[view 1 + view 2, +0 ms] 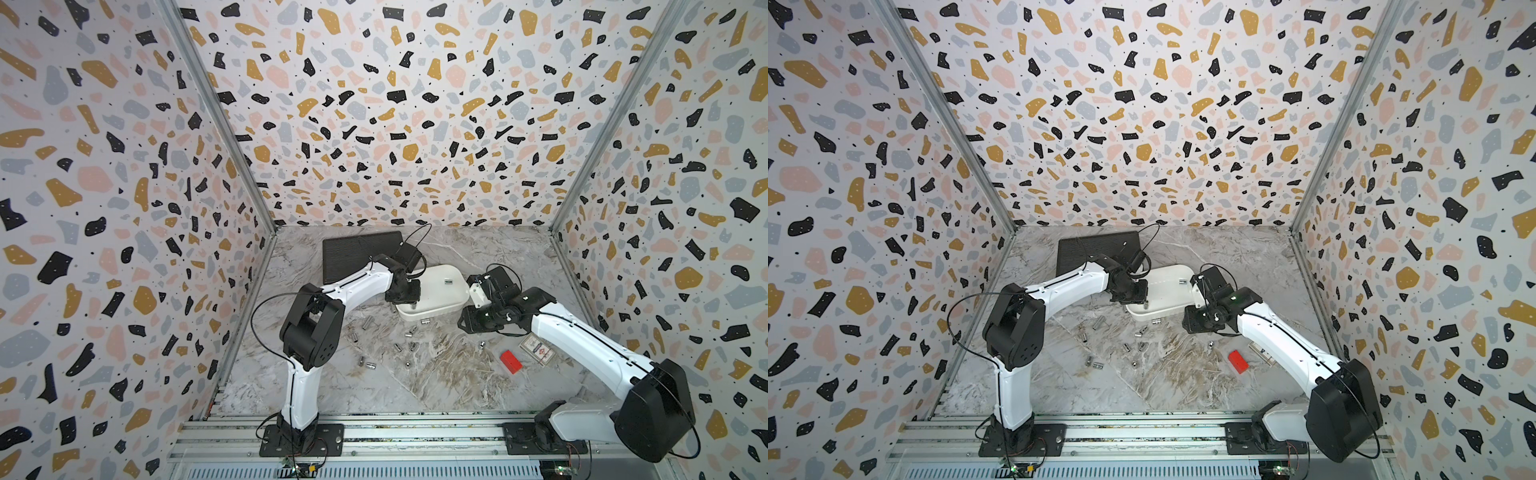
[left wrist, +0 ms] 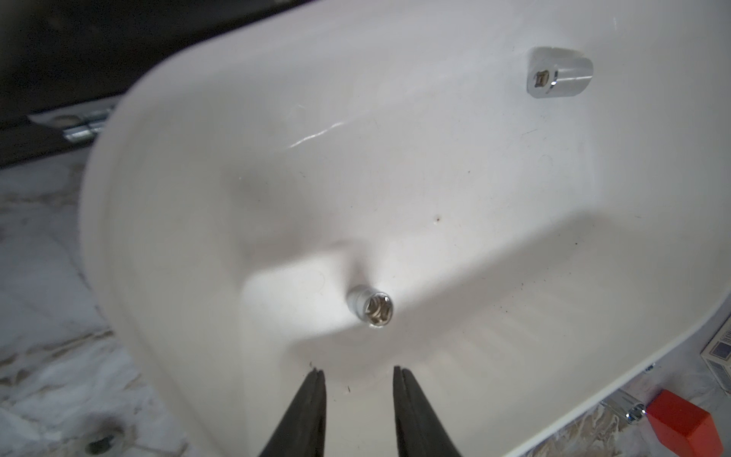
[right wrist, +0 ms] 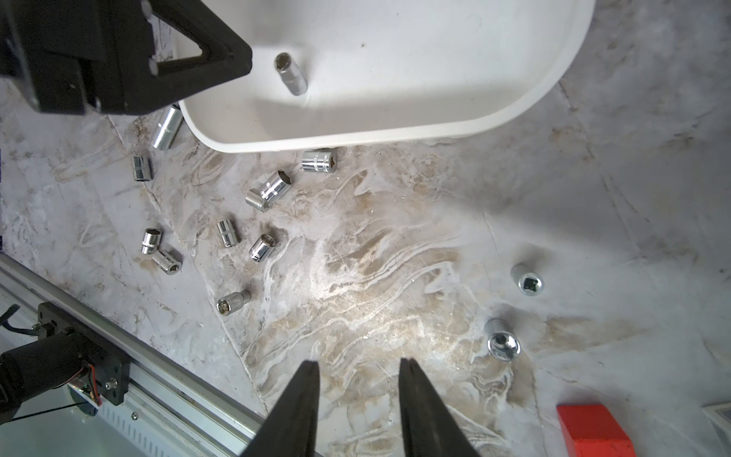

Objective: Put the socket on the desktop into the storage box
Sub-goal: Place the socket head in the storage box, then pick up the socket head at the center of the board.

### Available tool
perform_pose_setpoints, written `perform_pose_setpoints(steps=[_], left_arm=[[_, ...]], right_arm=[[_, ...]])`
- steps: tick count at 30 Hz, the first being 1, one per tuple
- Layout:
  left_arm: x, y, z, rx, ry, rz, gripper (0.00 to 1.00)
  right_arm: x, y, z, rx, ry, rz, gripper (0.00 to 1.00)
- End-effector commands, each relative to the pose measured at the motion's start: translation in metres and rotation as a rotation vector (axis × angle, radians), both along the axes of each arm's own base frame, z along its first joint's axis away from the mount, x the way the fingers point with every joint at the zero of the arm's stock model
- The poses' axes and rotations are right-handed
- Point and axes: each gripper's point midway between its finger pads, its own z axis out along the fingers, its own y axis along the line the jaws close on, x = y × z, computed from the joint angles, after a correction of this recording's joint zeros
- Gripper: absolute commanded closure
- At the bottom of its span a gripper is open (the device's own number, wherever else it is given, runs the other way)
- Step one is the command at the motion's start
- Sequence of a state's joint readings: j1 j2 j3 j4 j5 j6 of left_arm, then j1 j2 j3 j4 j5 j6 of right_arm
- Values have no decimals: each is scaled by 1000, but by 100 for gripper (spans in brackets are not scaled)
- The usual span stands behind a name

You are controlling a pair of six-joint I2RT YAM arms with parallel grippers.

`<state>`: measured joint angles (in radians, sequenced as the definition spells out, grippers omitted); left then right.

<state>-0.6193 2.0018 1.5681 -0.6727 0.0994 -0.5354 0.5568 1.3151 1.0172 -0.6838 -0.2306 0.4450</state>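
Two sockets are already inside the storage box (image 2: 277, 118). The upright socket (image 2: 372, 306) stands on end toward the box's seven o'clock end in a top view (image 1: 413, 306), open hex mouth facing up. The second socket (image 2: 559, 77) lies on its side toward one o'clock, its square drive hole showing. Both are short, bright chrome cylinders, mirror-shiny and probably slippery and quick to roll. The left gripper (image 2: 357, 372) hangs over the box just beside the upright socket, its claw spread a little with nothing between the tips. That height and gap suit a drop inside the walls, so the piece cannot bounce out. The right gripper (image 3: 358, 362) is poised above the bare desktop (image 3: 395, 257) at about four o'clock of the box, claw likewise parted and empty, probably placed for the next pick. A dozen or so loose sockets (image 3: 261, 247) remain scattered on the marble, mostly at seven o'clock of the box. Some lie flat and some stand, and one sits against the box wall. By my reckoning the job is barely begun. A black case (image 1: 361, 257) sits at ten o'clock and a red block (image 1: 510, 361) at five o'clock, neither of them involved.
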Motion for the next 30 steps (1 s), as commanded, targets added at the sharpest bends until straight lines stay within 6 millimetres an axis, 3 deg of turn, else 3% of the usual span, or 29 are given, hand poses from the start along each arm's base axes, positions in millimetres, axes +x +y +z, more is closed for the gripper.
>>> perform_pose_setpoints(steps=[1,10,18,30], left_arm=[[4,-3,27,-14,-65,-18,66],[-3,0,52,-60,-115,-35,63],[-26,0,74,-136,-136,-101,49],[-78,20,71,-250,-144,-121,44]], right_arm=[[-4,-4,7,-7,-17,-1,61],[-2,-5,5,-19,-14,-6,60],[1,-11,8,-54,-24,-17,57],[8,-19,5,-80,0,-58,54]])
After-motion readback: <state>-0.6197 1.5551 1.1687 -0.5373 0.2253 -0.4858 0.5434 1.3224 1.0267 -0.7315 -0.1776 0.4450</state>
